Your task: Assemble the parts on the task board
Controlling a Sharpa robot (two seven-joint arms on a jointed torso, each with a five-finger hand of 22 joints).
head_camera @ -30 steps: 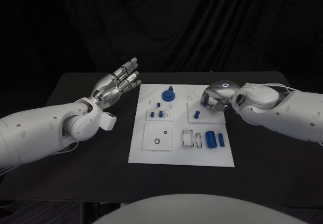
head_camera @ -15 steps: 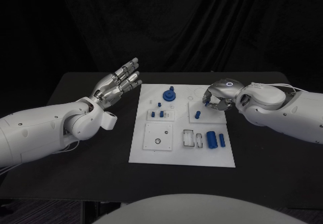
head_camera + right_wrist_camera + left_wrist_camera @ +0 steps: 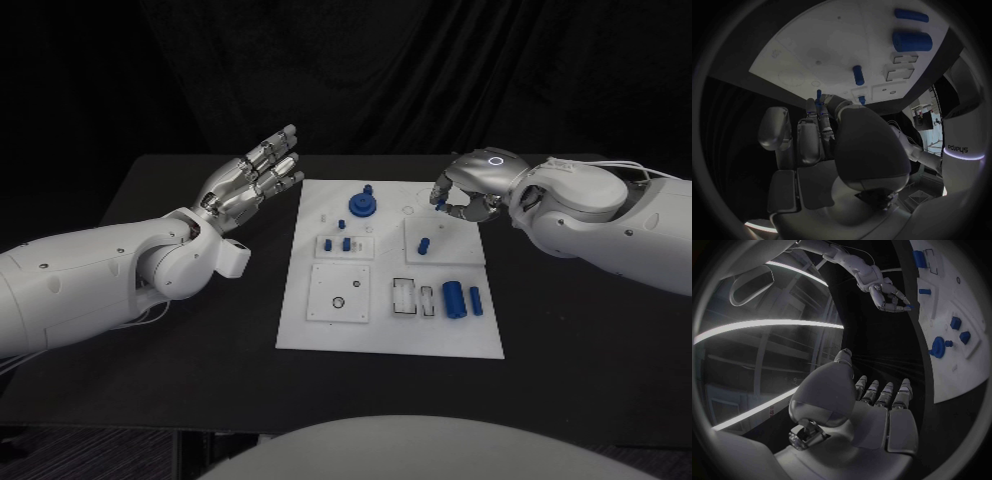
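Observation:
The white task board (image 3: 325,330) lies in the middle of the black table. On it are a round blue part with a knob (image 3: 361,205), two small blue pegs (image 3: 338,243), a single blue peg (image 3: 424,243), a thick blue cylinder (image 3: 451,297) and a slim one (image 3: 475,299). My right hand (image 3: 469,195) hovers over the board's far right corner, fingers curled, pinching a small blue part (image 3: 437,197); that part (image 3: 907,306) shows at its fingertips in the left wrist view. My left hand (image 3: 257,178) is raised left of the board, flat and holding nothing.
A small black ring (image 3: 336,303) sits on a square plate at the board's near left, and rectangular slots (image 3: 402,296) lie beside the cylinders. Black table (image 3: 173,330) surrounds the board, with a dark curtain behind.
My right hand has lifted from over the board's right side and drawn back toward the far right corner. The left arm and the parts on the board have not moved.

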